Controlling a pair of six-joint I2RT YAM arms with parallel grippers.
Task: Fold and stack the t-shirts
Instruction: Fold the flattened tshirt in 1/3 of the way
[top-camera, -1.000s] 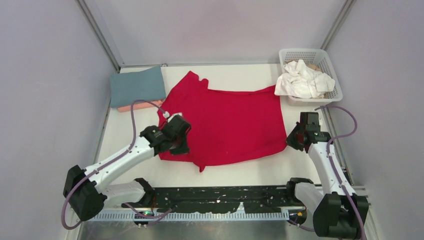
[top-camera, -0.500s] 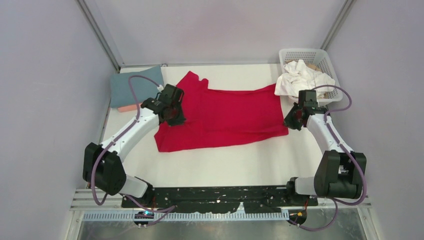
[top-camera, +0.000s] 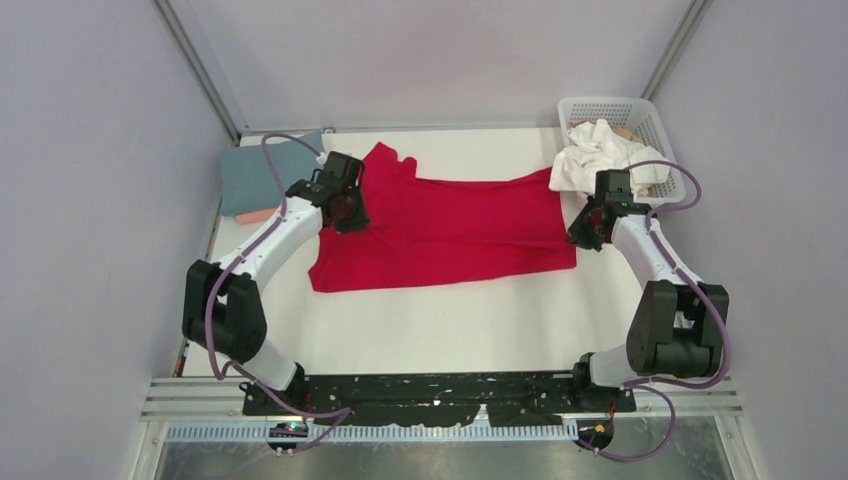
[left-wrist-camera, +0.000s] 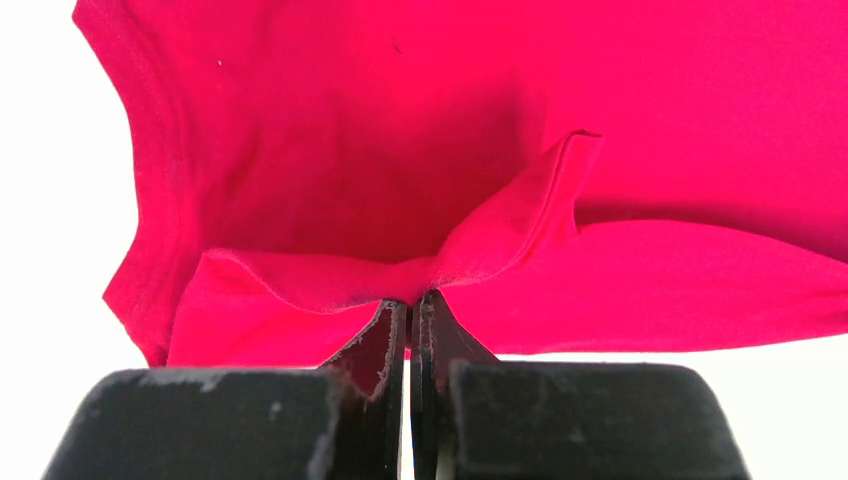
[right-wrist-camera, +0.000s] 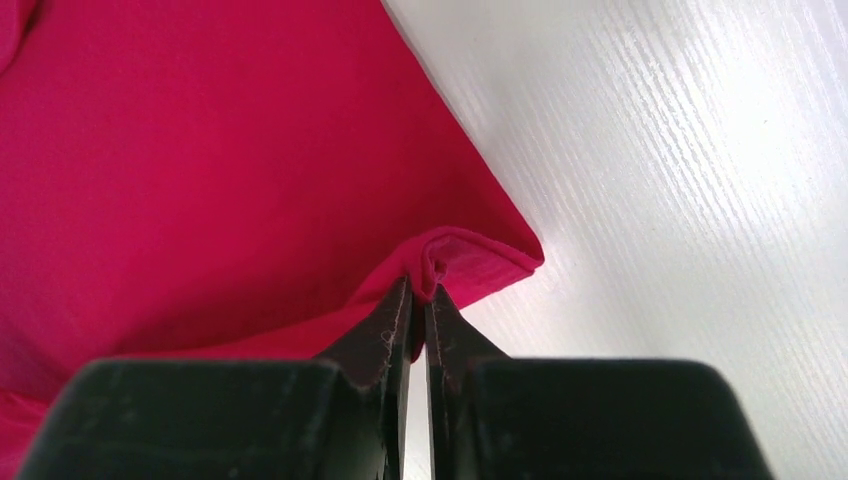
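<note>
My left gripper (left-wrist-camera: 410, 300) is pressed together on a pinch of the red t-shirt (top-camera: 445, 235), with a ridge of cloth rising from the tips. My right gripper (right-wrist-camera: 420, 285) is closed the same way on a folded corner of the shirt at its right edge.

A second ago the shirt lay spread wide, its near hem close to my bases, and both my wrists were low at that hem. Now I have carried the near half back over the far half. The shirt lies doubled as a narrower band across the middle of the table (top-camera: 450, 330), with more bare white board in front of it. My left wrist has gone up to the shirt's far left, beside the folded blue-grey shirt (top-camera: 270, 175), which lies on the pink shirt (top-camera: 258, 214). My right wrist has come up just beside the basket (top-camera: 655, 125), which holds the white shirts (top-camera: 600, 160).
</note>
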